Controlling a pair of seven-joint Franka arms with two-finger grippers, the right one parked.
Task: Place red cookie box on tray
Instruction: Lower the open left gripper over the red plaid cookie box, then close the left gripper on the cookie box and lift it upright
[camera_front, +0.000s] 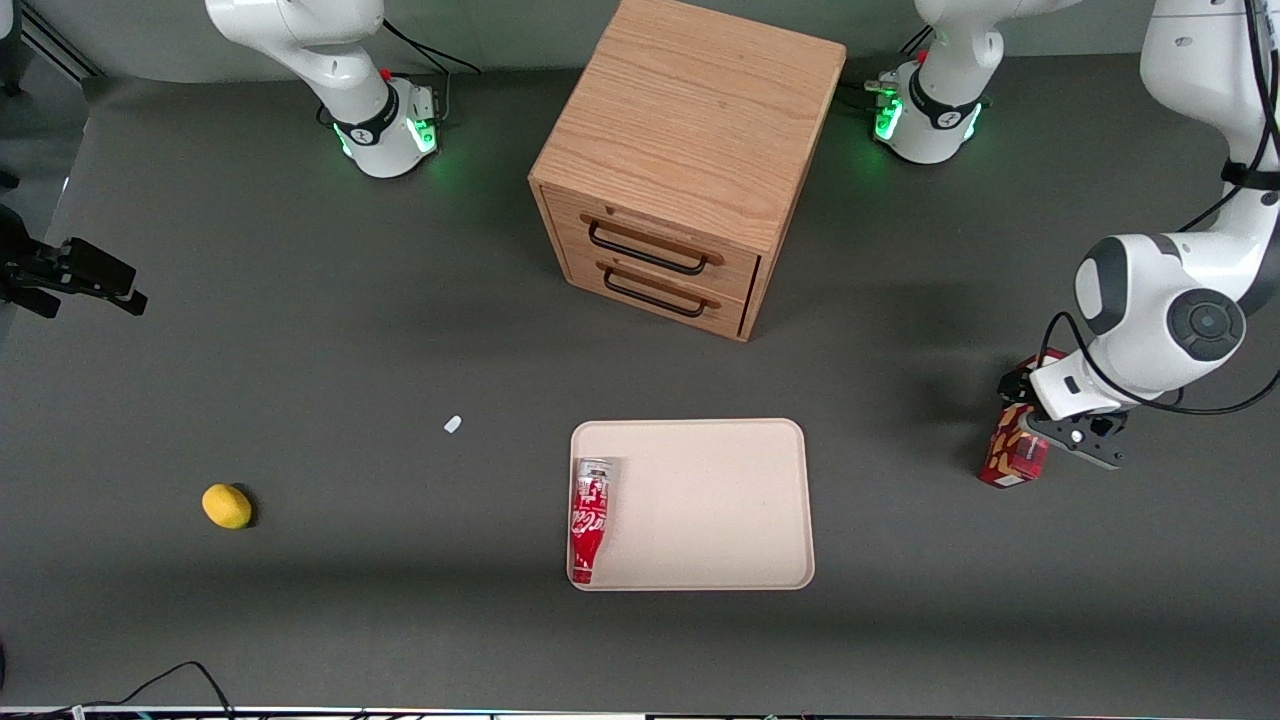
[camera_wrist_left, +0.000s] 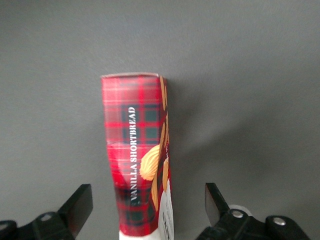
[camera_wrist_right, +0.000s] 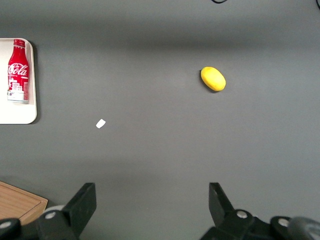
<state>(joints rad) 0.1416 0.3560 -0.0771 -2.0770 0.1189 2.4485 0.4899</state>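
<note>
- Red box (camera_front: 1012, 456) on the grey counter (camera_front: 300, 350), toward the working arm's end, well apart from the tray (camera_front: 720, 500).
- Box lying lengthwise between the fingers (camera_wrist_left: 77, 202) in the wrist view, plaid face (camera_wrist_left: 132, 150) up with "VANILLA SHORTBREAD" lettering, cookie pictures along one edge.
- Gripper (camera_front: 1070, 440) low over the box, partly covering its end farther from the front camera.
- Fingers spread wide, one on each side of the box, a clear gap of counter showing on both sides; no contact visible.
- Tray flat near the counter's middle, nearer the front camera than the cabinet (camera_front: 680, 160).
- Red cola bottle (camera_front: 590, 520) lying in the tray along the edge toward the parked arm's end, cap toward the front camera.
- Rest of the tray bare beige.
- Wooden cabinet with two drawers, both closed, black handles (camera_front: 650, 250) facing the front camera at an angle.
- Yellow lemon (camera_front: 227, 506) toward the parked arm's end, well apart from the tray.
- Small white scrap (camera_front: 452, 424) on the counter between lemon and tray, nearer the tray.
</note>
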